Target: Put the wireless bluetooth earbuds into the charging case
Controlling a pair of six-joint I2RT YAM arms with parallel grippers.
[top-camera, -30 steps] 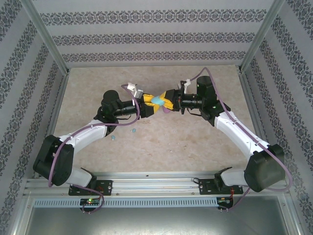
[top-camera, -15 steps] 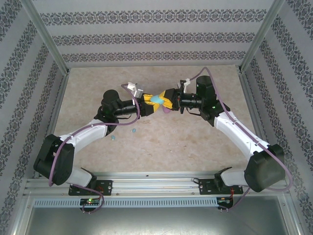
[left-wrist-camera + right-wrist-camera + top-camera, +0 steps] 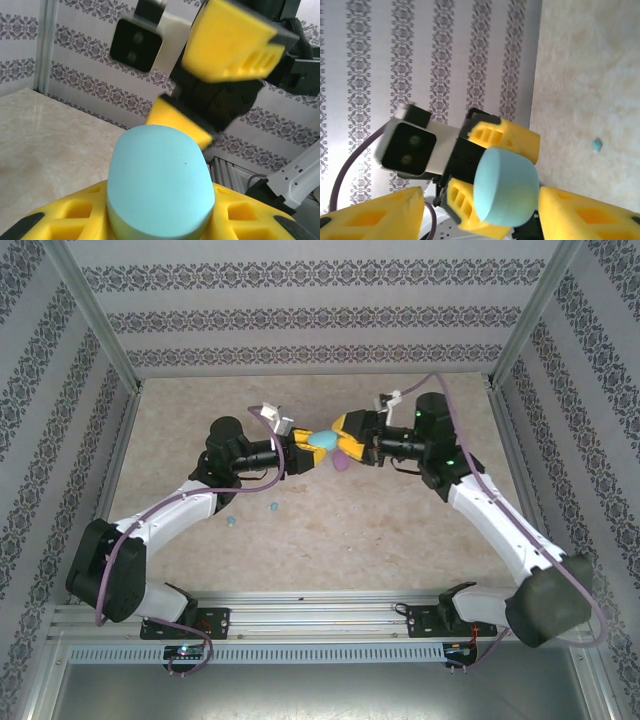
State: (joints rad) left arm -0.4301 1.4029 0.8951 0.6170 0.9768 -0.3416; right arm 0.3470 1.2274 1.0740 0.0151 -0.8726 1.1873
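Gripping the blue case above the table

The left gripper (image 3: 308, 446) is pinching the light-blue charging case (image 3: 322, 443) between its yellow fingers (image 3: 70, 217) and holds it in the air over the far middle of the table (image 3: 400, 540). In the left wrist view the case stands on end. Its lower part is wedged between the two fingers and its smooth oval face is turned toward the camera. No opening in the case can be made out.

The right gripper (image 3: 349, 437) meets it nose to nose with its fingers spread wide. In the left wrist view one of these yellow fingers sits high above the case and the other just behind its top edge. In the right wrist view the case lies between and beyond the right gripper's own fingertips. Whether the nearer fingertip touches the case cannot be told.

One light-blue earbud (image 3: 272, 507) lies on the table beside the left forearm, well apart from the case. Another light-blue earbud (image 3: 232, 522) lies a little nearer the arm bases, close to the same forearm. Neither is in the case.

A pink case (image 3: 342, 463) rests below the meeting grippers, partly hidden by the right one.
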